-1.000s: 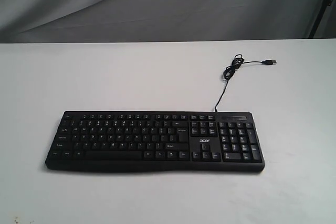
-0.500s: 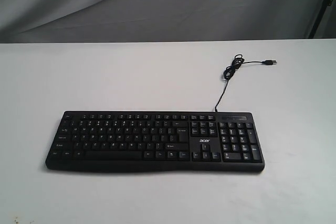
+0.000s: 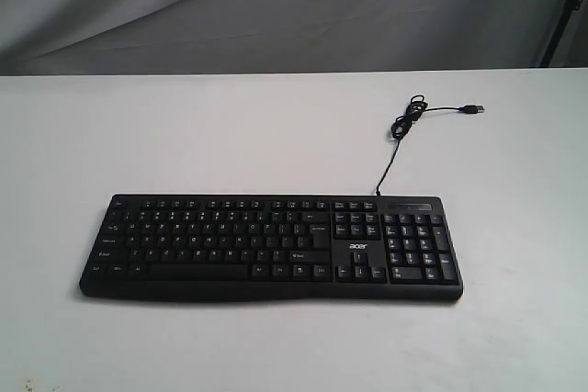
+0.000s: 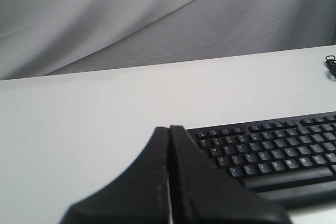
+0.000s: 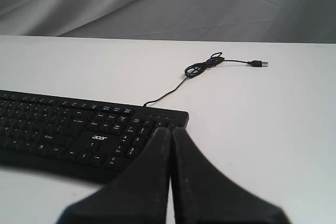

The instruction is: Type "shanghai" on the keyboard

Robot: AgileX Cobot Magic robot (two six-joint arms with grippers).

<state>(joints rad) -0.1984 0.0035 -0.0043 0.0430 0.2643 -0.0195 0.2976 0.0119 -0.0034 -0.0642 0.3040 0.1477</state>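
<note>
Now the keyboard (image 3: 271, 247) lies flat on the white table (image 3: 230, 135), in the nearer half of it in the exterior view, with its long side running across that view. Its numeric pad (image 3: 418, 247) is at the right end, and the small white "acer" logo (image 3: 357, 246) sits between the main keys and the pad. A thin black cable (image 3: 390, 158) leaves the back edge of the keyboard close to the pad, goes away over the table to a small loose coil (image 3: 408, 117), and ends in a USB plug (image 3: 473, 109) that lies free on the table. The left gripper (image 4: 169, 129) has its two black fingers pressed together, with only a thin line between them, and it holds nothing. Its tips point toward the left end of the keyboard, but how near they are to the keys I cannot tell. The right gripper (image 5: 171, 129) is pressed together in the same way, also with nothing in it, and points toward the end with the numeric pad. Behind the table hangs a grey cloth (image 3: 276, 6) with soft folds.
</note>
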